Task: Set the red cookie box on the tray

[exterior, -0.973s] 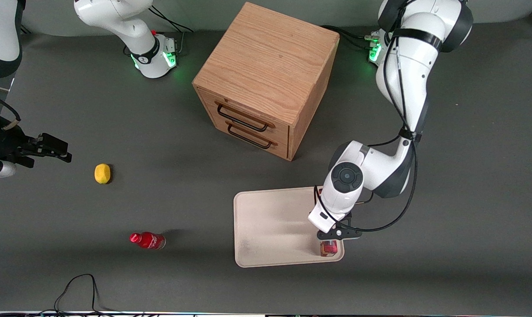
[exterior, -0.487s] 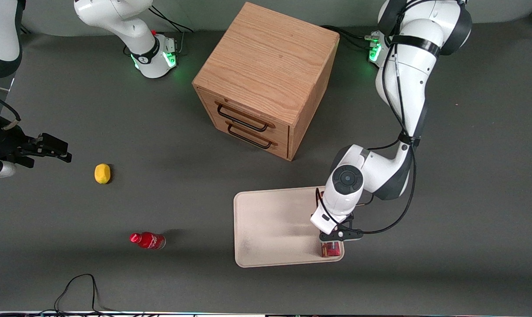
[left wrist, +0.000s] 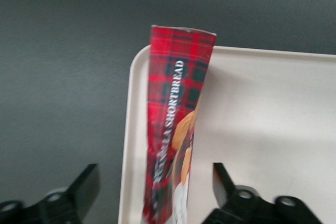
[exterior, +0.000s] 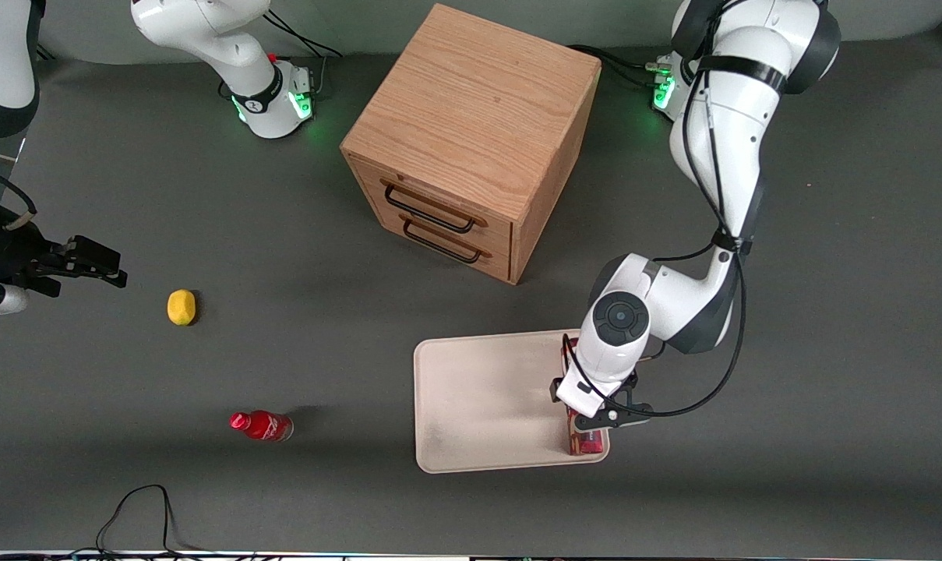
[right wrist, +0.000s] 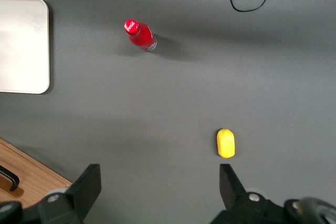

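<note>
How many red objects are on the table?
2. The red cookie box lies along the tray's edge, under the open gripper. The red bottle stands on the table near the lemon.

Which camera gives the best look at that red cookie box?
The left wrist view: the red cookie box fills the frame, tartan and lettering readable, lying along the tray edge between the open gripper fingers. The front view shows only its two ends, its middle hidden under the arm. The right wrist view shows none of it.

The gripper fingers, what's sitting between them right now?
In the left wrist view the red cookie box lies between the open gripper's two fingers, touching neither, along the edge of the tray.
</note>
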